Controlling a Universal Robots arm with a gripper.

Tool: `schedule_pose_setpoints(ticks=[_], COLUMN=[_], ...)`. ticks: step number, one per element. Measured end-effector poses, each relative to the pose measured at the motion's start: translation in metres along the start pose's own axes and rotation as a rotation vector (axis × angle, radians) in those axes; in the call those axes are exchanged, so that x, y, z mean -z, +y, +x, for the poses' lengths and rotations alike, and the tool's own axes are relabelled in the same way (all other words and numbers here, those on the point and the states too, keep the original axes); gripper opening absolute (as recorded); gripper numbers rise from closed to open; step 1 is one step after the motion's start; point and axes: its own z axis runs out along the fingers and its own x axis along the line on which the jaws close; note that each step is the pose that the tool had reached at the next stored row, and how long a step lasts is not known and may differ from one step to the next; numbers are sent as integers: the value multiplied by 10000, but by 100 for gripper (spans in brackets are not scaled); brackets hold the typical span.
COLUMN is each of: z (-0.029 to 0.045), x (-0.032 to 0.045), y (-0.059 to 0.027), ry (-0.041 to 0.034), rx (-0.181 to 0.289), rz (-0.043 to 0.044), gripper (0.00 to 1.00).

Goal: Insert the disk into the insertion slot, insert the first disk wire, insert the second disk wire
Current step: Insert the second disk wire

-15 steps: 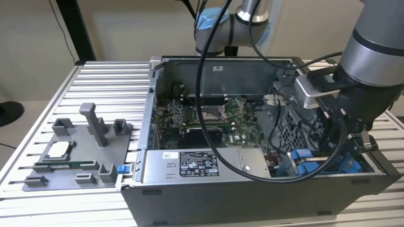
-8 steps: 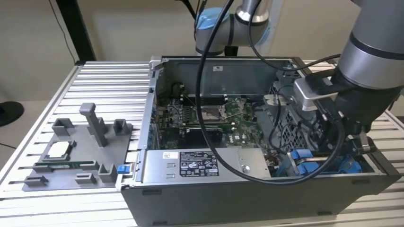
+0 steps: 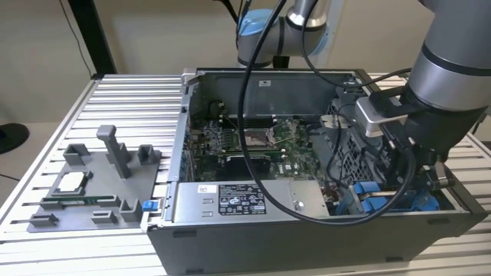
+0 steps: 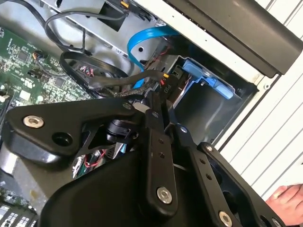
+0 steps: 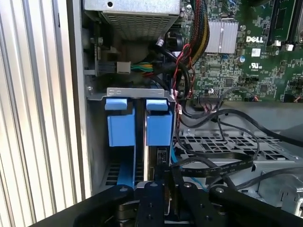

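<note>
Black claw (image 4: 163, 101) pinching a black wire connector (image 4: 166, 87), pointed down into blue-railed insertion slot (image 5: 137, 123)

The end effector (image 4: 158, 101) covers the lower part of the insertion slot (image 5: 137, 123); its fingertips are hidden behind black cables (image 4: 118, 82).

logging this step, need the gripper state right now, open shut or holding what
gripper: shut on a black cable connector, down at the insertion slot with its blue carriers.
</note>
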Motion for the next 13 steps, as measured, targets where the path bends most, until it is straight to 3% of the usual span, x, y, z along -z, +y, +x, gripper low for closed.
schedule_pose_setpoints(ticks=[7,13], z=[0,-15], x=[24,200], y=[-3,-36], ry=[12,16], rx=[0,0], rz=[-1,-4], gripper=[100,100])
